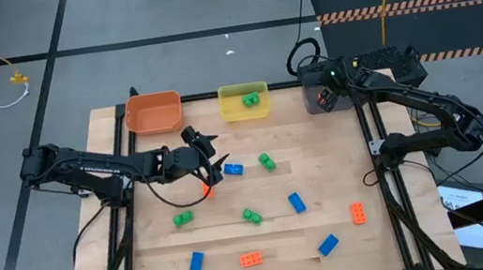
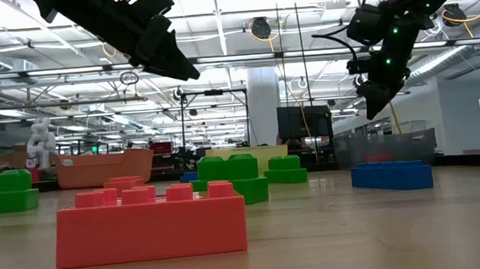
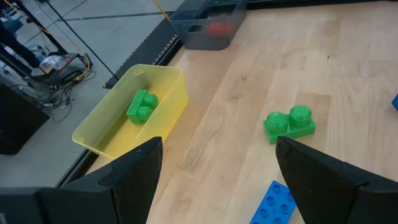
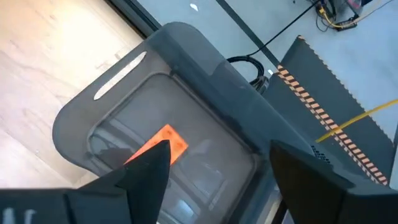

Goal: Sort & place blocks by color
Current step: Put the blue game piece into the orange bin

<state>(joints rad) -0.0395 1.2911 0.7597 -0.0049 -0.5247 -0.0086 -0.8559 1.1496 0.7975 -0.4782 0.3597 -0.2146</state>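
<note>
1. Tabletop carries scattered blue, green and orange blocks.
2. Grey bin holds an orange block; yellow bin holds a green one.
3. Right tool hangs spread and empty above the grey bin.
4. Left tool hovers spread mid-tabletop, empty.

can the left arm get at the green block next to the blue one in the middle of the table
Probably yes. The left hand hangs open just beside the blue block, and the green block lies on bare wood straight ahead with only the blue block between them.
</note>
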